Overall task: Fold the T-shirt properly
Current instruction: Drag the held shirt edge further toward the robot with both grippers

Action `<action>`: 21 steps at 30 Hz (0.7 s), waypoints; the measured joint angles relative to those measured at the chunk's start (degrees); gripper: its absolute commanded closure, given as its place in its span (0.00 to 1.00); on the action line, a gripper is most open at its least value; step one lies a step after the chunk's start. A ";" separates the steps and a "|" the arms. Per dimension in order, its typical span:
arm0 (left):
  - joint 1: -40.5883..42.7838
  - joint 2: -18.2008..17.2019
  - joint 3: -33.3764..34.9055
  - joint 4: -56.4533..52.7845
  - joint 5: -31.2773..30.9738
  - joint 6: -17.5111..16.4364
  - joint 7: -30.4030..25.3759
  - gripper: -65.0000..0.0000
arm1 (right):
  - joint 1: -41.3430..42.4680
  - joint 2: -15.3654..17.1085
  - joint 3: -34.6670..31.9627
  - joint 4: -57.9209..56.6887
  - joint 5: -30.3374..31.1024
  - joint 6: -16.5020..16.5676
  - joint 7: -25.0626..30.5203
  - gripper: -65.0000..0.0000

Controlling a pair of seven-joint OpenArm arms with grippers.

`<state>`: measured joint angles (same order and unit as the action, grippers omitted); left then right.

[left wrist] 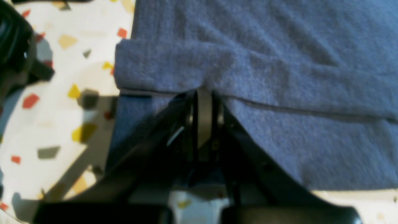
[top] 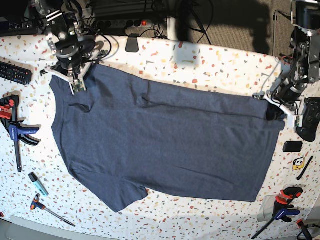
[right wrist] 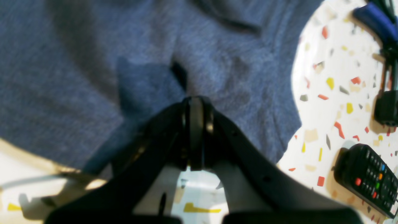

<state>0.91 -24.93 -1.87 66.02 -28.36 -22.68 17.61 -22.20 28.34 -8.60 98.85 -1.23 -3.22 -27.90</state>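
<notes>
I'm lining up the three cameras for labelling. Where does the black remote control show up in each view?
Left wrist: not in it.
Right wrist: remote control at lower right, on the speckled table, clear of the T-shirt.
Base: remote control at far left edge, left of the right gripper.
Shared landmark: the T-shirt's edge beside that gripper.

The T-shirt (top: 165,135) is a heathered dark navy blue, plain on the side facing up. Under it, the tabletop (top: 210,62) is white, speckled with red, yellow, grey and beige chips. Both claws, the left gripper (left wrist: 203,93) and the right gripper (right wrist: 196,101), are black. Right of the right claw lies a black remote control (right wrist: 367,179) with red, green and blue buttons.
</notes>
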 measured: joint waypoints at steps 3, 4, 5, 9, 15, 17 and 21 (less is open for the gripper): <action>2.84 -0.39 -0.07 0.46 -0.68 -0.52 -2.75 1.00 | -2.78 0.07 0.22 0.13 -1.64 -0.11 2.08 1.00; 3.76 -0.81 -0.11 0.61 -1.16 -1.11 -3.23 1.00 | -3.74 0.07 0.22 0.15 -2.10 -0.13 2.58 1.00; 4.61 -1.14 -0.17 0.74 -1.22 -2.10 -3.76 1.00 | -4.70 0.09 0.24 0.15 -3.39 -0.22 3.91 1.00; 8.66 -2.40 -0.39 3.21 -1.75 -2.67 -4.66 1.00 | -7.37 0.07 0.22 0.26 -3.32 -0.24 5.03 1.00; 16.20 -3.89 -0.39 11.28 -1.11 -1.64 -3.02 1.00 | -11.10 0.07 1.95 1.44 -3.50 -0.46 5.68 1.00; 18.80 -4.44 -0.57 13.99 -0.98 -1.64 -2.27 1.00 | -12.76 0.09 3.54 2.29 -3.48 -0.46 6.03 1.00; 22.14 -4.59 -3.58 17.64 -0.09 -2.01 0.52 1.00 | -16.57 0.07 6.97 4.13 -3.08 -0.46 6.71 1.00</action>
<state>23.05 -29.52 -5.45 83.66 -28.45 -24.69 18.13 -38.76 28.40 -1.63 102.98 -4.32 -3.68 -21.19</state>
